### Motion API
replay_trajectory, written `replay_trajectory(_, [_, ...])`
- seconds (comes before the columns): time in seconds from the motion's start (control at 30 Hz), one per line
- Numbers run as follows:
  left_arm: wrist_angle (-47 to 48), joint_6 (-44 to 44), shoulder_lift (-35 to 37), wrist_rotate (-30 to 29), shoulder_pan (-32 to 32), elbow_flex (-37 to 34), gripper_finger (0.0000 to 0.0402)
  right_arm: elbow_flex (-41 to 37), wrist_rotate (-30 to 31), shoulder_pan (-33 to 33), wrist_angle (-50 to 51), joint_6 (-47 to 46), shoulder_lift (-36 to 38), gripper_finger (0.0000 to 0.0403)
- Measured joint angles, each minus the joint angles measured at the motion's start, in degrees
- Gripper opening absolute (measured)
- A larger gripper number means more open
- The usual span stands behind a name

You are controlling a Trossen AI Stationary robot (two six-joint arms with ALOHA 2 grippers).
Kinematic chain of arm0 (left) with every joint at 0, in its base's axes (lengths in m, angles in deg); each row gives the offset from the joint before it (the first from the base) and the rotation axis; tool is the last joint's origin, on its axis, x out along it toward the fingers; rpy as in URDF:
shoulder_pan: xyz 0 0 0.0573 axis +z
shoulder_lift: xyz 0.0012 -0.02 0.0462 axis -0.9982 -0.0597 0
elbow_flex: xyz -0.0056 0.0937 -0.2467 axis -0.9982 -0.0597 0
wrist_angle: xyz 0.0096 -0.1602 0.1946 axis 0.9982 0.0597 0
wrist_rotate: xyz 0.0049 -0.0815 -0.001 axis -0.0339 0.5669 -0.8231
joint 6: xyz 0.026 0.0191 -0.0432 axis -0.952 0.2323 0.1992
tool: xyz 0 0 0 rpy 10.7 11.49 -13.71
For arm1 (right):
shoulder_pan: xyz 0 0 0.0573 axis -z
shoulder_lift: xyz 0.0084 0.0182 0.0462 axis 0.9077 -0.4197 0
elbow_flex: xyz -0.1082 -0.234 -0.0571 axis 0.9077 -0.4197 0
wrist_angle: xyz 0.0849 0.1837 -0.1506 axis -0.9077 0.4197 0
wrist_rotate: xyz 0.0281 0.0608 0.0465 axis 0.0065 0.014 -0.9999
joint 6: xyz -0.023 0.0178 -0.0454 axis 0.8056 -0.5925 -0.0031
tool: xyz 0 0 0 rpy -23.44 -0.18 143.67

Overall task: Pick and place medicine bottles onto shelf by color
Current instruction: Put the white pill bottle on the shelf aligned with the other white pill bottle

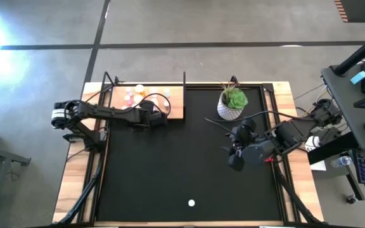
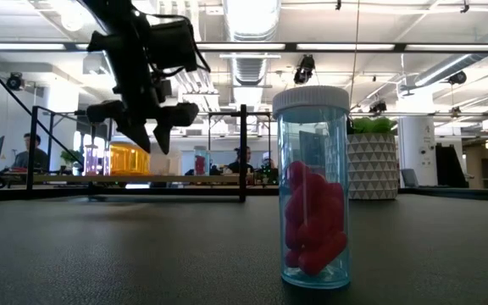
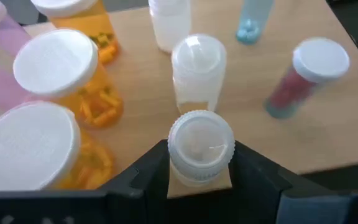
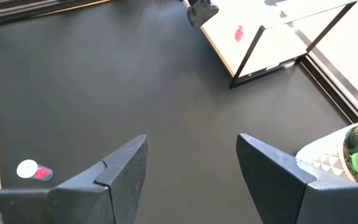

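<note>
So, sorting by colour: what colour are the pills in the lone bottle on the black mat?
Pink-red, in the see-through blue white-capped bottle; the low view shows it best.

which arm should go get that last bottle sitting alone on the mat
Right. Its tool hangs open and empty over the mat, nearer the lone bottle with red pills. The left tool is at the shelf, its fingers around a clear white-capped bottle.

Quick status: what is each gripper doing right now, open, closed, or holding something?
Left gripper: closed on a clear white-capped bottle over the shelf.
Right gripper: open, empty, above the black mat.
</note>
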Motion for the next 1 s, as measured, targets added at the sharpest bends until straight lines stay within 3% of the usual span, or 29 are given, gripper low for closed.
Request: replay_trajectory(1.0, [-2.5,-0.5,0.3,3.2,0.9,0.2,0.0135,0.0,-0.2,-0.1,0.2,0.0,-0.1,0.0237])
